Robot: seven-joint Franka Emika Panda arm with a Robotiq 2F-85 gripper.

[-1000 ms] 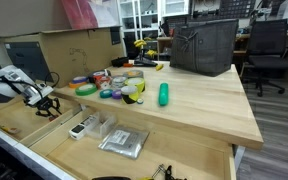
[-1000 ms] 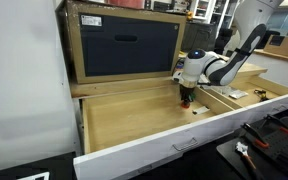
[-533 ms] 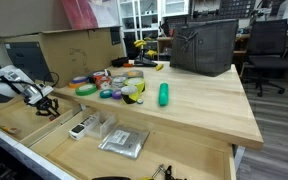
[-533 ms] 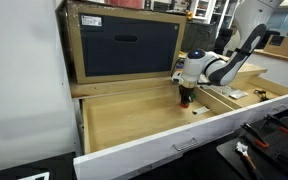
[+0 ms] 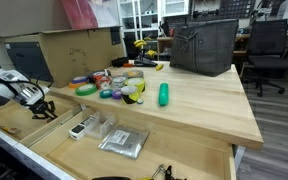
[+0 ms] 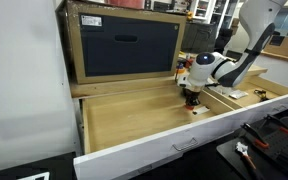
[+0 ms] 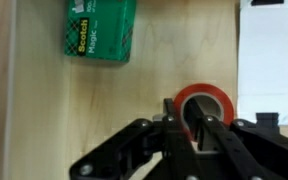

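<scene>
Drawer of pale wood stands open, and on its floor in the wrist view lie a white card, a green Scotch box and, just beside the card, a red tape roll, whose near wall the gripper seems to pinch between its narrowed fingers.

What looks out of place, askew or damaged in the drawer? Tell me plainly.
Nothing much. The green Scotch box lies slightly askew to the wood grain; the red tape roll sits flat at the gripper, whose fingers straddle its wall. No spill or damage shows.
</scene>
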